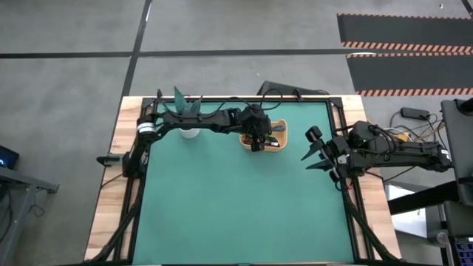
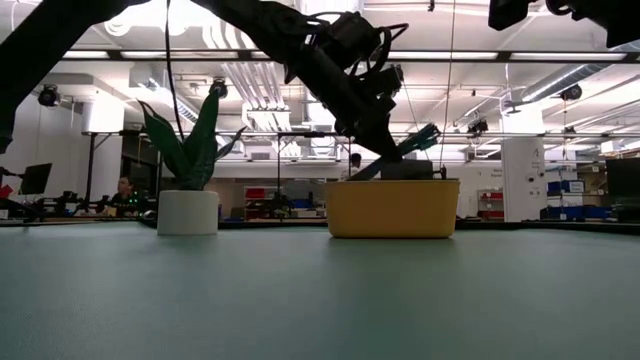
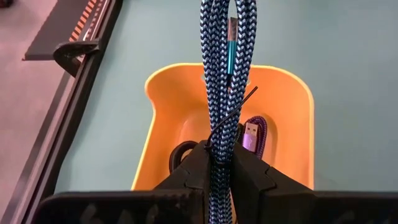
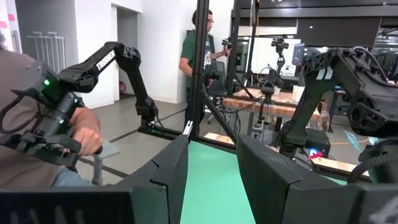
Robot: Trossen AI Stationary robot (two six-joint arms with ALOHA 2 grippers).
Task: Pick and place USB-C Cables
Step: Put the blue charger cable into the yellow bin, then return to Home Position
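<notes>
My left gripper (image 3: 221, 169) is over the orange tray (image 3: 163, 106), shut on a blue-and-white braided cable bundle (image 3: 219, 56) with a teal plug. In the high view this gripper (image 1: 258, 140) sits on the tray (image 1: 284, 135) near the table's far edge. Inside the tray lie a dark purple-blue cable (image 3: 254, 132) and a black loop (image 3: 181, 152). The low view shows the held cable (image 2: 415, 143) slanting above the tray (image 2: 392, 208). My right gripper (image 1: 316, 152) waits open near the table's right edge, touching nothing (image 4: 211, 180). My left gripper pinches the braided bundle between its two fingers (image 3: 194, 167) at the part beside the black tie (image 3: 231, 115). The fingers come down from above, slanting. The bundle runs out beyond the fingertips over the tray. Its teal-plug end (image 2: 427, 134) rises above the rim; the tray wall hides the other end.
A potted plant in a white pot (image 2: 188, 212) stands left of the tray by the far edge (image 1: 190, 131). The green mat (image 1: 236, 199) stretches toward the near edge. People and other robot arms show in the room beyond the table (image 4: 198, 50).
</notes>
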